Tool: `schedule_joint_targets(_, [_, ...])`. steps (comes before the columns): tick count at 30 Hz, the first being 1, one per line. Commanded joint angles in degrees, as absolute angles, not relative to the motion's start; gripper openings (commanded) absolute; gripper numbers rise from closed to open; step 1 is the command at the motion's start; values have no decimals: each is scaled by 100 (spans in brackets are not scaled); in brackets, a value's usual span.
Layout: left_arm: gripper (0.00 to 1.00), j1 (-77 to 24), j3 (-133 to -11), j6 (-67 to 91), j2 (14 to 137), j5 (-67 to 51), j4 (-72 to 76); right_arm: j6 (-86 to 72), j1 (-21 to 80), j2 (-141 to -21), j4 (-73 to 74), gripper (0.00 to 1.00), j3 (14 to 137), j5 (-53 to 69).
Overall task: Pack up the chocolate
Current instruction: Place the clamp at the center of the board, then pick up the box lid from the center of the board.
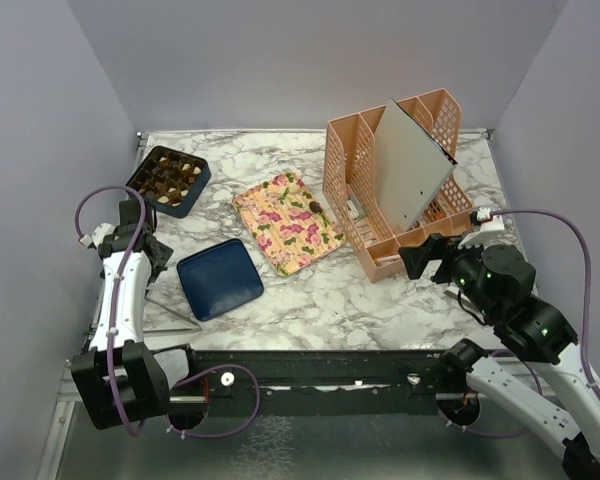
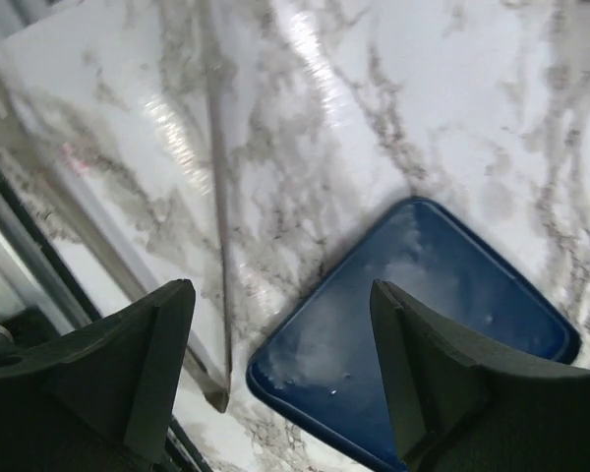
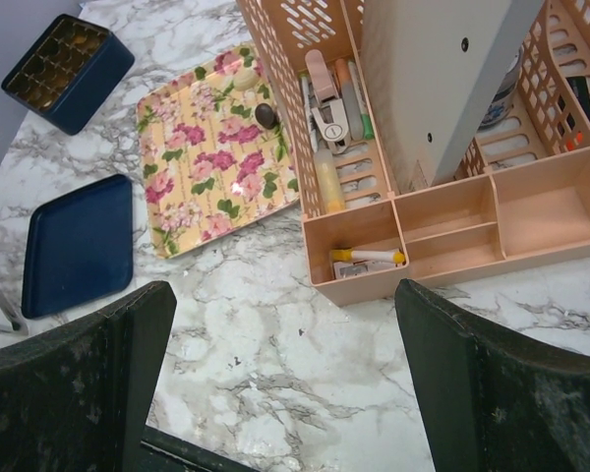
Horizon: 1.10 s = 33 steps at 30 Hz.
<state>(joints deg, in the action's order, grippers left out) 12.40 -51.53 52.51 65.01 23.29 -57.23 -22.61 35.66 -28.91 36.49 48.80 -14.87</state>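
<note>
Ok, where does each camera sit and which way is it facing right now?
Top external: above and behind the bases, looking down at the marble table; left arm and right arm show.
Left wrist: on the left arm, facing down at the blue lid; open left gripper frames it.
Right wrist: on the right arm, facing down at the peach organizer, floral tray and a dark chocolate; open right gripper shows.
Shared: both wrist views show the blue lid.
</note>
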Motion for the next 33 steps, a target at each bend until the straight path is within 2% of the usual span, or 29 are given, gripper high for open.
schedule_joint_targets(1, [77, 1225, -5347, 4028, 6397, 1491, -4645, -2356, 3577, -3141, 3461, 99, 4842, -1356])
schedule_joint_targets(8, [69, 1204, -5356, 2537, 6600, 82, -2843, -2527, 3577, -3530, 3077, 98, 4960, -1209])
schedule_joint_targets(13, [63, 1204, -6121, 1741, 7099, -683, -2725, -2510, 3577, -3740, 2709, 98, 4831, -973])
schedule_joint_targets(17, [59, 1191, -6110, 1679, 7204, -730, -2913, -2312, 3578, -4067, 2808, 98, 5054, -935])
schedule_joint_targets(20, [53, 1152, -5963, 1817, 7240, -220, -3253, -2231, 3577, -4043, 2748, 98, 5088, -975])
schedule_joint_targets(26, [53, 1146, -5505, 2123, 7272, 276, -3730, -2230, 3582, -3946, 2596, 98, 4931, -865])
schedule_joint_targets(33, [48, 1151, -4917, 2340, 7325, 85, -3559, -2285, 3578, -3767, 2609, 98, 4851, -853])
